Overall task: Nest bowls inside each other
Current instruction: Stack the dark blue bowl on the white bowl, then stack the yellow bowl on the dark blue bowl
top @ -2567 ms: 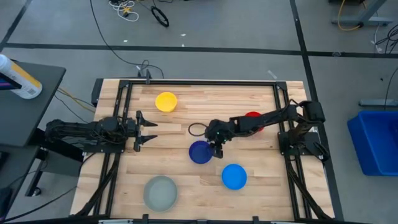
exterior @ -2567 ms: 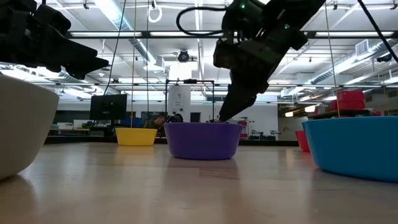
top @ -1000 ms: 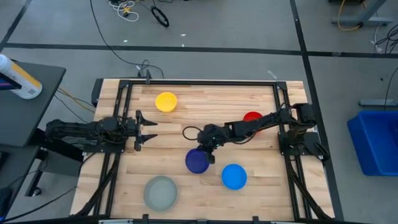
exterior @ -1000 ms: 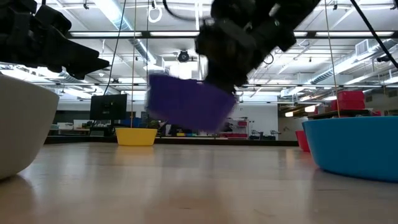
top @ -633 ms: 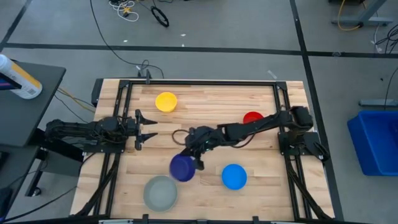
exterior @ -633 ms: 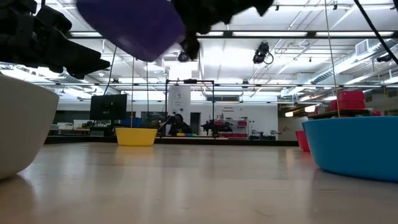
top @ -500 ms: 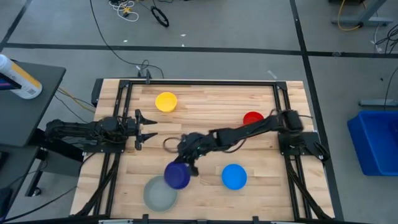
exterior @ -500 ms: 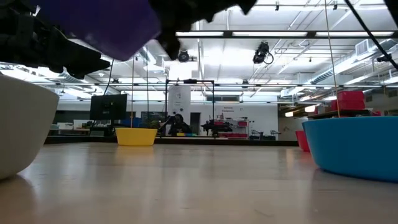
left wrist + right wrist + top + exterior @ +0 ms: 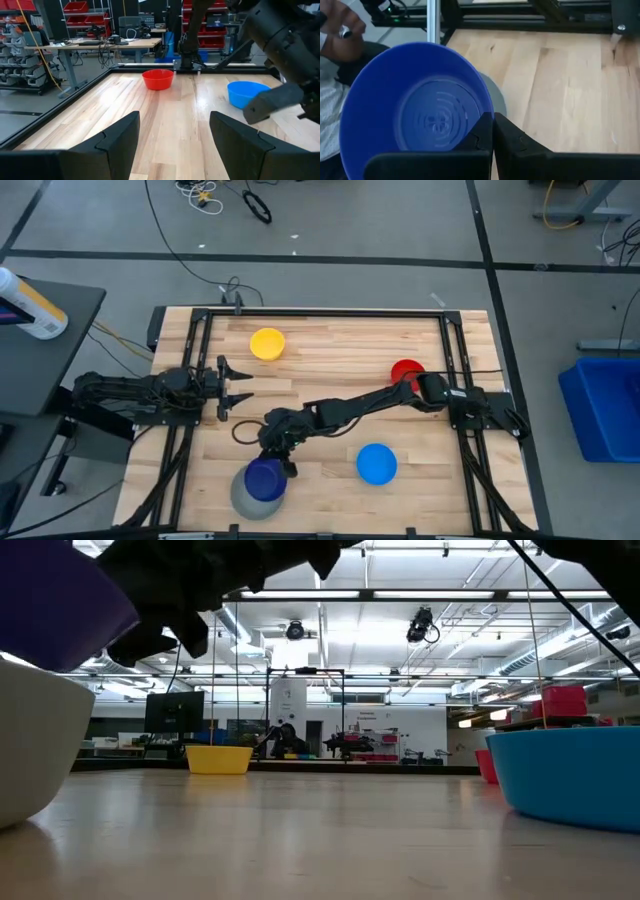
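Note:
My right gripper [image 9: 279, 463] is shut on the dark blue bowl [image 9: 264, 478] and carries it in the air above the grey bowl [image 9: 246, 496] at the table's near left. In the low view the dark blue bowl [image 9: 50, 610] hangs tilted over the grey bowl [image 9: 30, 740]. The yellow bowl [image 9: 267, 343] stands on its base at the far left, the red bowl [image 9: 405, 369] at the right and the light blue bowl [image 9: 376, 464] at the near right. My left gripper [image 9: 240, 389] waits open at the left edge, away from all of them. My right gripper holds the dark blue bowl by its rim [image 9: 486, 116] on the side nearest the arm. The wall is pinched with one finger [image 9: 479, 136] inside the bowl and the other outside. The fingers slant downward from the table's right. The bowl is lifted clear, slightly tilted, its opening up.
Black frame rails [image 9: 200, 350] run along the table's left and right sides. My right arm [image 9: 350, 405] stretches across the middle of the table. A person's hand [image 9: 340, 30] shows beyond the table in the right wrist view.
My right gripper, now shut, has carried the dark blue bowl from the table's middle toward the near left, to above the grey bowl. The bowl has been lifted off the table and has tilted on the way.

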Robot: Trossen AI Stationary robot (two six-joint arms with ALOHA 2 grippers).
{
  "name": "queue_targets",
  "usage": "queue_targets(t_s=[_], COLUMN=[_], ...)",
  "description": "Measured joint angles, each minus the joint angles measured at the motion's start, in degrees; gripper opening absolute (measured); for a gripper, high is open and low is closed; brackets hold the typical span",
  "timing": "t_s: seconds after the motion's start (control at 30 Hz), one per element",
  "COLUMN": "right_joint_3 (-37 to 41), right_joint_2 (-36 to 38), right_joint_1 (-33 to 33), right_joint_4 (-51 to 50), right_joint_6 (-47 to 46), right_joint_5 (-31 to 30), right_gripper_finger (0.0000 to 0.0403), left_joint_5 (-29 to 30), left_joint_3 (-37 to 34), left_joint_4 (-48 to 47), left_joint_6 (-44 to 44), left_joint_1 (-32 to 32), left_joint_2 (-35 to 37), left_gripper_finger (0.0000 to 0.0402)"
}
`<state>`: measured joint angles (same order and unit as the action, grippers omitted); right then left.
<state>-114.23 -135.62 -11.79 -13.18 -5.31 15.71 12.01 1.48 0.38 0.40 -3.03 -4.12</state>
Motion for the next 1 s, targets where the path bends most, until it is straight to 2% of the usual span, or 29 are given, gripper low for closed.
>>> queue_targets(t_s=[0.13,0.33,0.73,0.93,1.0], right_joint_3=[-0.03,0.41,0.49,0.54,0.54], right_joint_2=[-1.36,-1.58,-1.56,-0.34,0.59], right_joint_1=[-0.2,-1.12,-1.16,-0.91,-0.63], right_joint_4=[-0.18,0.11,0.54,-2.83,-6.44], right_joint_6=[-0.55,0.03,0.54,4.04,5.71], right_joint_5=[1.3,-0.83,-0.62,-1.04,-4.49], right_gripper_finger=[0.0001,0.0014,0.0149,0.0184,0.0187], left_joint_5=[0.0,0.34,0.39,1.18,3.94], left_joint_3=[0.0,0.0,0.0,0.0,0.05], left_joint_4=[-0.02,0.0,-0.05,-0.28,-0.29], left_joint_6=[0.02,0.02,-0.15,-0.48,-0.7], left_joint_1=[0.0,0.01,0.0,0.02,0.08], left_joint_2=[0.0,-0.01,0.0,-0.02,-0.99], left_gripper_finger=[0.0249,0.0249,0.0249,0.0249,0.0249])
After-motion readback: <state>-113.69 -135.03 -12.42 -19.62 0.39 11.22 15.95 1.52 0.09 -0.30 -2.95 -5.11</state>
